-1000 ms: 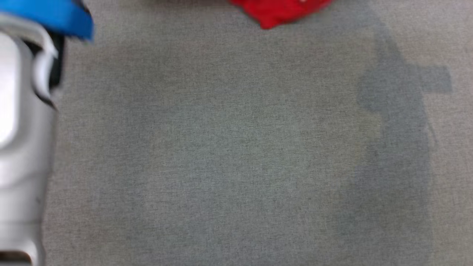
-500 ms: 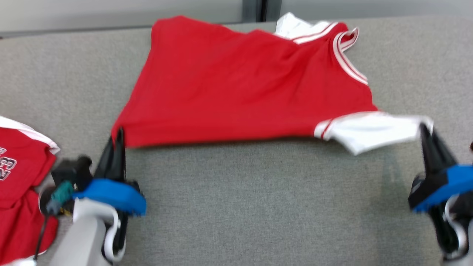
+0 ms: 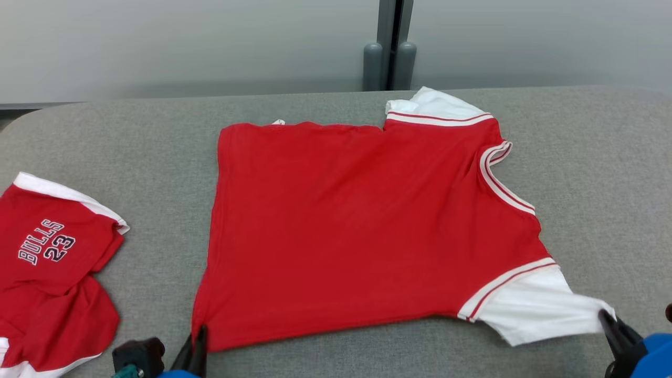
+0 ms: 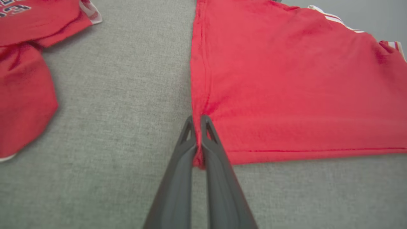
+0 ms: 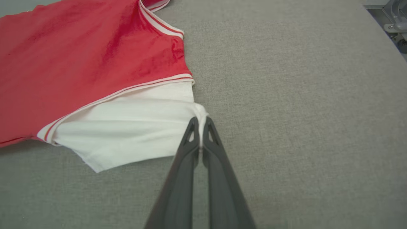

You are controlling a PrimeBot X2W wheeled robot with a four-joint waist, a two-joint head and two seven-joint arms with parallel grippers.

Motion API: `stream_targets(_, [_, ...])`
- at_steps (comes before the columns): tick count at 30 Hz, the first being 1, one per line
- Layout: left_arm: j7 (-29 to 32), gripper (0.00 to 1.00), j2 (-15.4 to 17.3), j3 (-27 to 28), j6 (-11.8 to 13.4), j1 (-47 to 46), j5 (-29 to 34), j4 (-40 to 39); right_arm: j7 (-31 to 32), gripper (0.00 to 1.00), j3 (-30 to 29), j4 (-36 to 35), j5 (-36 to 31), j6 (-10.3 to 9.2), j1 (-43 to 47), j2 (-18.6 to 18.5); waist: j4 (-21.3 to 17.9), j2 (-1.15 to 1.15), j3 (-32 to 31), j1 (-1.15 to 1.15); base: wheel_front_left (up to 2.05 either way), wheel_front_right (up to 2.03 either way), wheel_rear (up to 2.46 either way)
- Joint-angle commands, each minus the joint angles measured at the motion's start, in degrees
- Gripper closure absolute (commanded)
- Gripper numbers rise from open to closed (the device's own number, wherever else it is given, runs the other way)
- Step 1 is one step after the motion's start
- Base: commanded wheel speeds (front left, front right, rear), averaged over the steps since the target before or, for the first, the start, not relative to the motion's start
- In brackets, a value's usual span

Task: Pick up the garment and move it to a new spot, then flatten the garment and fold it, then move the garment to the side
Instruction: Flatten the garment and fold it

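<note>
A red garment [image 3: 357, 226] with white sleeves and striped trim lies spread across the grey table [image 3: 604, 173], plain side up. My left gripper [image 3: 198, 336] is shut on its near left hem corner; in the left wrist view that gripper [image 4: 197, 122] pinches red cloth [image 4: 286, 82] between its fingers. My right gripper [image 3: 608, 319] is shut on the tip of the near white sleeve [image 3: 535, 310]; in the right wrist view the gripper [image 5: 199, 122] clamps a bunched bit of that sleeve [image 5: 133, 127]. The cloth is drawn fairly taut between both grips.
A second red garment [image 3: 47, 268] printed "BULLS 23" lies crumpled at the table's left edge, also in the left wrist view [image 4: 25, 47]. A grey wall with a dark post [image 3: 389, 47] stands behind the table. Bare grey table surface extends to the right of the sleeve.
The head view has tilted up, so more of the wall behind the table now shows. Both grippers still hold the same corners, and the garment now lies flatter and more spread out on the table.
</note>
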Motion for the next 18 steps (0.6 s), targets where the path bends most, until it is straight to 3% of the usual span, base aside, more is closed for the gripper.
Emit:
stream_targets(1, [1.4,1.0,0.8,-0.2,0.9,1.5,0.0,-1.3,1.0,1.0,-0.6,-0.6,0.6,-0.01,1.5,-0.1,0.3,0.0,-0.2,0.01,0.0,0.0,0.0])
stream_targets(5, [7.4,1.0,2.6,-1.5,2.7,5.2,0.1,-6.5,6.1,1.0,-0.5,-2.7,1.9,0.0,4.9,-0.1,1.2,0.0,-0.5,0.01,0.0,0.0,0.0])
stream_targets(10, [9.5,1.0,4.1,-1.2,3.1,5.2,0.1,-11.0,10.2,1.0,0.5,-6.0,3.7,0.0,6.9,0.0,2.0,0.0,-0.4,0.01,0.0,0.0,0.0])
stream_targets(18, [10.5,1.0,3.5,-1.2,1.2,0.3,-1.5,-12.0,6.2,1.0,3.0,-9.7,0.6,0.0,0.0,-0.1,1.7,0.0,0.8,0.01,0.0,0.0,0.0])
